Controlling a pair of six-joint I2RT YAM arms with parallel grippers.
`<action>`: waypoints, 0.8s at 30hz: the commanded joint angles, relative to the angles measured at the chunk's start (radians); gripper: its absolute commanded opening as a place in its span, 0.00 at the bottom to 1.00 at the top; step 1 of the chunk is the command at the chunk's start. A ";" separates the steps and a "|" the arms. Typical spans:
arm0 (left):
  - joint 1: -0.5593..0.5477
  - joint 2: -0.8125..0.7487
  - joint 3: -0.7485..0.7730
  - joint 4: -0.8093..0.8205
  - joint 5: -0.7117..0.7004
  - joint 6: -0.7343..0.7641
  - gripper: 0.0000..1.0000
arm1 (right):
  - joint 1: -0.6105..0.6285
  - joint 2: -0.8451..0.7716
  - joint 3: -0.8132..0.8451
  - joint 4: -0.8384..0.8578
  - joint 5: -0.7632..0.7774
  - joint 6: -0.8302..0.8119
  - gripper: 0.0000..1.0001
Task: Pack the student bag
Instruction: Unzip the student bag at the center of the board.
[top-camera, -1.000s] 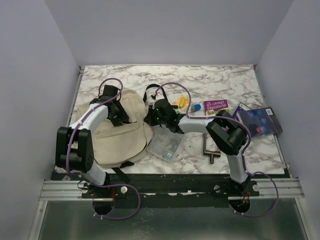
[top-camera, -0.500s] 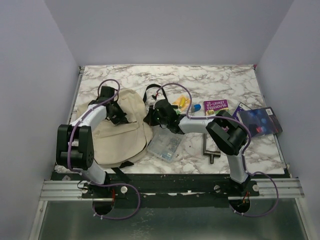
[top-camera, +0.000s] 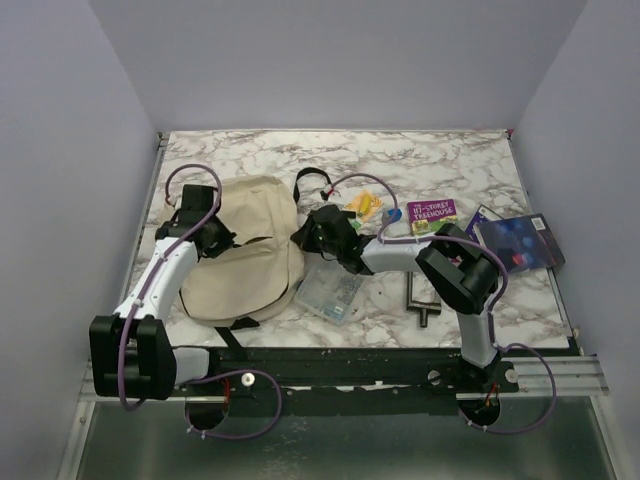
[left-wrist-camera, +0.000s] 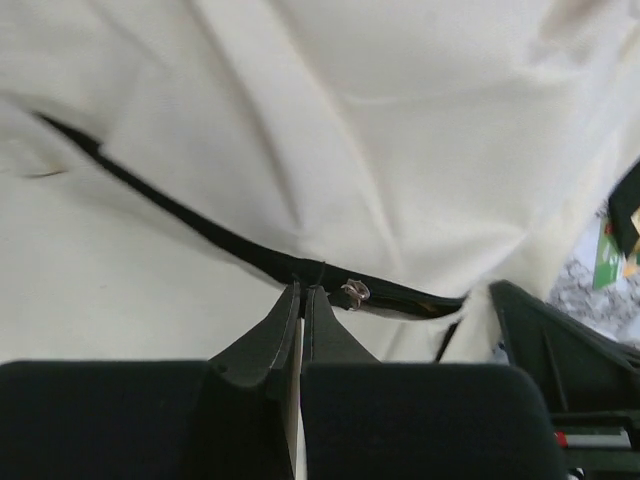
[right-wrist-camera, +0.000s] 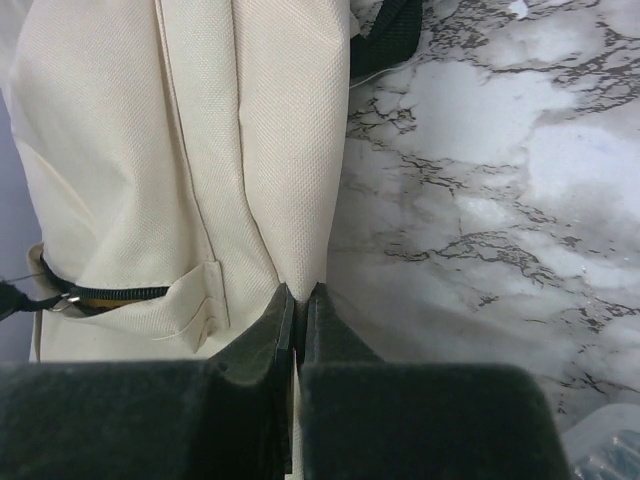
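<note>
Converging on the student bag (top-camera: 245, 255), left fingers (left-wrist-camera: 283, 322) and right fingers (right-wrist-camera: 278, 330), pinching it.

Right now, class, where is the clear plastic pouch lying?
In the top view, the clear plastic pouch lies toward the near edge of the table, just right of the student bag and left of the metal T-shaped tool.

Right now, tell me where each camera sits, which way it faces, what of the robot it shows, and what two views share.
Top external: above and behind the bases, looking down on the marble table; left arm and right arm show.
Left wrist: on the left arm, facing along its shut left jaws at the student bag and black zip line.
Right wrist: on the right arm, facing along its shut right jaws at the bag's side and the table.
Shared: both wrist views show the bag's cream fabric.
</note>
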 joint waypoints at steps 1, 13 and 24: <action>0.059 -0.104 -0.049 -0.103 -0.239 -0.053 0.00 | -0.023 -0.037 -0.031 0.048 0.149 0.088 0.01; 0.205 -0.296 -0.103 -0.170 -0.562 -0.102 0.00 | -0.082 -0.018 -0.001 0.017 0.144 0.030 0.01; 0.199 -0.253 -0.128 0.044 -0.147 0.066 0.00 | -0.052 -0.059 0.174 -0.172 -0.135 -0.500 0.50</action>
